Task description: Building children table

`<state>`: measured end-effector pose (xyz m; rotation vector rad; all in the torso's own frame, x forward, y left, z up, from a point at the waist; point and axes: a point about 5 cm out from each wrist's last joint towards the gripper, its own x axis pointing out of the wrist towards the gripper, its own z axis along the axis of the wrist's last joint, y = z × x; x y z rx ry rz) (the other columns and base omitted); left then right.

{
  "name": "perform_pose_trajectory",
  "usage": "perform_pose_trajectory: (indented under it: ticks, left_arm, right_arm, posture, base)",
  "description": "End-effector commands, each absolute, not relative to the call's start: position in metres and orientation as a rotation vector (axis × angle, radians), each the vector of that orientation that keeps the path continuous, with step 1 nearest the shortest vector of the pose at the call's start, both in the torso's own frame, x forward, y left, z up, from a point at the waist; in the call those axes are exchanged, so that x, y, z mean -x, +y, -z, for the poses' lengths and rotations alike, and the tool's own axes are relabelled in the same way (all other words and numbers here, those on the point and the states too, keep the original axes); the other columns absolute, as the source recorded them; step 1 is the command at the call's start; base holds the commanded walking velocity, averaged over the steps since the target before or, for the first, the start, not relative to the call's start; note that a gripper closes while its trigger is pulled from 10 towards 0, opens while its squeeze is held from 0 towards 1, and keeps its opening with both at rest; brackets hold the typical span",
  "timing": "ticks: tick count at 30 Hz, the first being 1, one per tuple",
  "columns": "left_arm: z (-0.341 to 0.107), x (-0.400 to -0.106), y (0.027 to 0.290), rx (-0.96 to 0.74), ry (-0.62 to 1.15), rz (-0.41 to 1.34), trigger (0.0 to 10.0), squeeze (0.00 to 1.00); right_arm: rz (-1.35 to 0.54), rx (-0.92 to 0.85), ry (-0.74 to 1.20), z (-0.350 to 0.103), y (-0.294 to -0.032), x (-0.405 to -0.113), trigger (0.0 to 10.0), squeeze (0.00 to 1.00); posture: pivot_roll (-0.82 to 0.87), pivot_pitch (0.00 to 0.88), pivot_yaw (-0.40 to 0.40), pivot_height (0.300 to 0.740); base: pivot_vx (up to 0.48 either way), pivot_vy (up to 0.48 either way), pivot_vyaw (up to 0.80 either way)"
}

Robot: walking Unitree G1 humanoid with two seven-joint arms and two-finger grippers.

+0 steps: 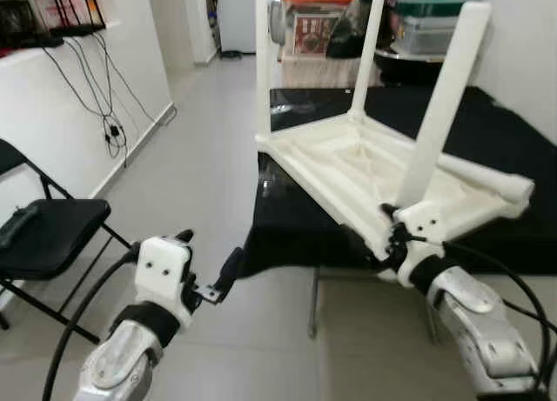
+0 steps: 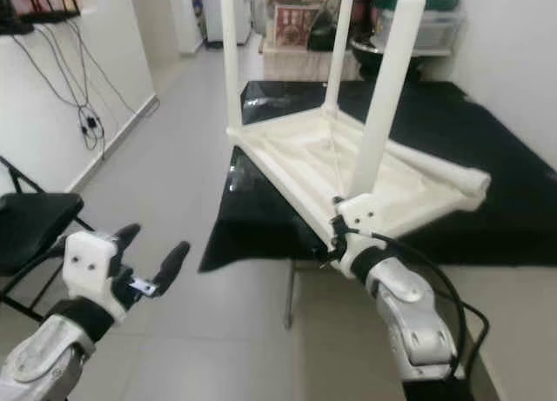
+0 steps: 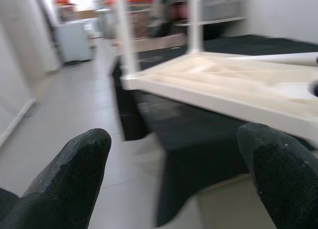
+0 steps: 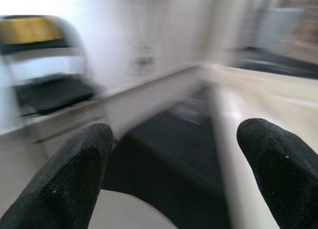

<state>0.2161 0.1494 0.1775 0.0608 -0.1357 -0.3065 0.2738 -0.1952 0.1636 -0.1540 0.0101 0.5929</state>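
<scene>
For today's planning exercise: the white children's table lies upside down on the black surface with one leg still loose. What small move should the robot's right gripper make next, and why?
Probably ease the right gripper, open at the table's near corner, toward the loose leg lying across the frame. Three legs stand upright; this one is unmounted. The left gripper hovers open over the floor.

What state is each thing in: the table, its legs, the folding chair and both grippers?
white children's table: upside down on the black mat, tilted.
standing legs: three upright in their corners.
loose leg: lying across the underside.
folding chair: unfolded, a dark object on its seat.
left gripper: fingers open, holding nothing, over the floor.
right gripper: fingers open, at the table's near corner.
</scene>
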Motion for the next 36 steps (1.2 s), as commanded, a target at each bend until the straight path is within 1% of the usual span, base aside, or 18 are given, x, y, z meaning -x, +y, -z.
perform_pose_trajectory:
  ticks: [1,3,4,5,7,8,9,12,15,17,18,23,27,29,30,32,36]
  left_arm:
    - [-0.174,-0.215,0.152,-0.062,-0.113,0.305,10.0,0.00]
    - [-0.174,-0.215,0.151,-0.063,-0.110,0.311,10.0,0.00]
    - [-0.174,-0.215,0.151,-0.062,-0.109,0.315,10.0,0.00]
    - [-0.174,-0.215,0.151,-0.062,-0.109,0.315,10.0,0.00]
    - [-0.174,-0.214,0.150,-0.063,-0.105,0.325,10.0,0.00]
    - [-0.173,-0.214,0.150,-0.064,-0.103,0.329,10.0,0.00]
    - [-0.173,-0.214,0.150,-0.064,-0.103,0.329,10.0,0.00]
    - [-0.172,-0.211,0.145,-0.078,-0.094,0.373,10.0,0.00]
    - [-0.169,-0.208,0.142,-0.090,-0.080,0.418,10.0,0.00]
    - [-0.169,-0.208,0.142,-0.090,-0.080,0.418,10.0,0.00]
    - [-0.167,-0.204,0.137,-0.102,-0.066,0.480,10.0,0.00]
    - [-0.163,-0.198,0.131,-0.120,-0.039,0.579,10.0,0.00]
    - [-0.163,-0.197,0.130,-0.122,-0.034,0.589,10.0,0.00]
    - [-0.163,-0.197,0.130,-0.121,-0.034,0.590,10.0,0.00]
    - [-0.163,-0.197,0.130,-0.121,-0.034,0.590,10.0,0.00]
    - [-0.163,-0.197,0.130,-0.126,-0.035,0.586,10.0,0.00]
    - [-0.163,-0.197,0.131,-0.130,-0.037,0.582,10.0,0.00]
  right_arm:
    - [-0.781,0.119,0.058,-0.159,-0.183,-0.261,10.0,0.00]
    - [-0.894,0.155,0.144,-0.153,-0.189,-0.248,10.0,0.00]
    - [-0.954,0.186,0.202,-0.149,-0.196,-0.239,10.0,0.00]
    - [-0.954,0.186,0.202,-0.149,-0.196,-0.239,10.0,0.00]
    - [-0.955,0.225,0.250,-0.147,-0.207,-0.237,10.0,0.00]
    - [-0.934,0.251,0.277,-0.145,-0.212,-0.238,10.0,0.00]
    - [-0.934,0.251,0.277,-0.145,-0.212,-0.238,10.0,0.00]
    - [-0.855,0.338,0.406,-0.137,-0.236,-0.240,10.0,0.00]
    - [-0.833,0.392,0.528,-0.135,-0.259,-0.233,10.0,0.00]
    - [-0.833,0.392,0.528,-0.135,-0.259,-0.233,10.0,0.00]
    - [-0.784,0.433,0.609,-0.138,-0.276,-0.229,10.0,0.00]
    - [-0.691,0.517,0.689,-0.148,-0.297,-0.229,10.0,0.00]
    - [-0.628,0.534,0.711,-0.152,-0.304,-0.231,10.0,0.00]
    - [-0.558,0.577,0.748,-0.154,-0.314,-0.234,10.0,0.00]
    - [-0.558,0.577,0.748,-0.154,-0.314,-0.234,10.0,0.00]
    - [-0.520,0.634,0.779,-0.156,-0.319,-0.234,10.0,0.00]
    - [-0.491,0.654,0.736,-0.162,-0.317,-0.241,10.0,0.00]
  posture:
    - [0.00,0.052,-0.057,0.740]
    - [0.00,0.052,-0.057,0.740]
    - [0.00,0.053,-0.059,0.740]
    - [0.00,0.053,-0.059,0.740]
    - [0.00,0.053,-0.060,0.740]
    - [0.00,0.053,-0.061,0.740]
    - [0.00,0.053,-0.061,0.740]
    - [0.01,0.054,-0.062,0.740]
    - [0.01,0.055,-0.062,0.740]
    - [0.01,0.055,-0.062,0.740]
    - [0.00,0.057,-0.060,0.740]
    - [0.00,0.061,-0.057,0.740]
    - [0.00,0.065,-0.054,0.740]
    - [0.00,0.065,-0.055,0.740]
    - [0.00,0.065,-0.055,0.740]
    - [0.00,0.068,-0.055,0.740]
    - [0.00,0.070,-0.056,0.740]
  base:
    - [0.000,0.000,0.00]
    - [0.000,0.000,0.00]
    - [0.000,0.000,0.00]
    - [0.000,0.000,0.00]
    - [0.000,0.000,0.00]
    - [0.000,0.000,0.00]
    - [0.000,0.000,0.00]
    - [0.000,0.000,0.00]
    - [0.000,0.000,0.00]
    - [0.000,0.000,0.00]
    - [0.000,0.000,0.00]
    - [0.000,0.000,0.00]
    - [0.000,0.000,0.00]
    - [0.000,0.000,0.00]
    - [0.000,0.000,0.00]
    - [0.000,0.000,0.00]
    - [0.000,0.000,0.00]
